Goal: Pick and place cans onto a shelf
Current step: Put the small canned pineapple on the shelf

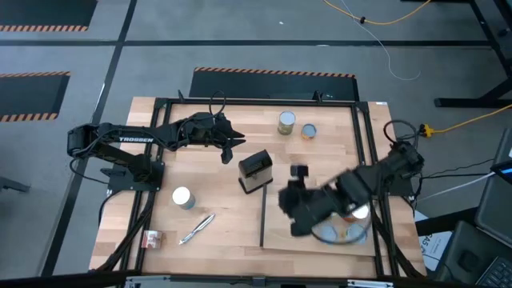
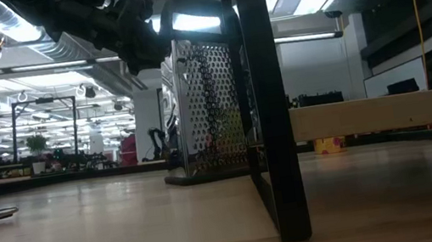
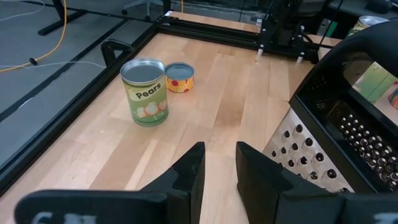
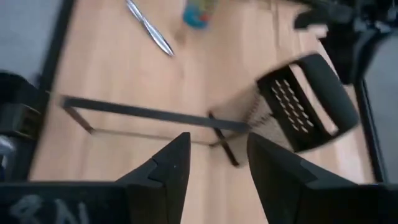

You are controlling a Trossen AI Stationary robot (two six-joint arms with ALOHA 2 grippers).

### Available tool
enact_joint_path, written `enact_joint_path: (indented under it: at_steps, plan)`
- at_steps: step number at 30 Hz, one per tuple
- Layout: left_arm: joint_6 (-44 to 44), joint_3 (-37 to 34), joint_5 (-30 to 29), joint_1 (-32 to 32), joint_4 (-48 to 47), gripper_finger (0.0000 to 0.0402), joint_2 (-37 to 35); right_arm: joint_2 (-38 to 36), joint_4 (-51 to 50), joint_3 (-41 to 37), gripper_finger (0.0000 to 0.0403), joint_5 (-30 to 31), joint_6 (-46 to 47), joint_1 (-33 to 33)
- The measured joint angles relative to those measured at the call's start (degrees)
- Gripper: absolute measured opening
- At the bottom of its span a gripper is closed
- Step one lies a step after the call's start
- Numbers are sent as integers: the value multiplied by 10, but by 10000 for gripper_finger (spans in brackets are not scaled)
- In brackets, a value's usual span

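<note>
Both my arms are matte black, built from jointed segments with black cables trailing off them. My left arm (image 1: 128,142) carries white TROSSEN lettering along its link. My fingers (image 3: 189,174) are dark, flat-faced wedges (white characters show, partly cut off, on the housings behind them).

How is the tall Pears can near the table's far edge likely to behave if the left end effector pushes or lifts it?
The Pears can stands upright and is taller than it is wide, so a high push would probably tip it. Once on its side, its round body would likely roll. Its metal wall looks stiff, so the open left end effector could probably grip firmly.
</note>
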Motion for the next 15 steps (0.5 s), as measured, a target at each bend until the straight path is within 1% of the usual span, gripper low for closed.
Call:
enact_joint_path:
  at_steps: [4,9,12,15]
  plan:
    - [0,0,0,0,0,84,0,0,-70,7,163,-32,-37,-64]
    - [0,0,0,0,0,84,0,0,-204,2,163,-32,-45,-139]
    - [0,0,0,0,1,84,0,-18,-188,-11,163,-33,-74,-172]
    - [0,0,0,0,7,84,0,-67,-176,-38,163,-21,-118,-193]
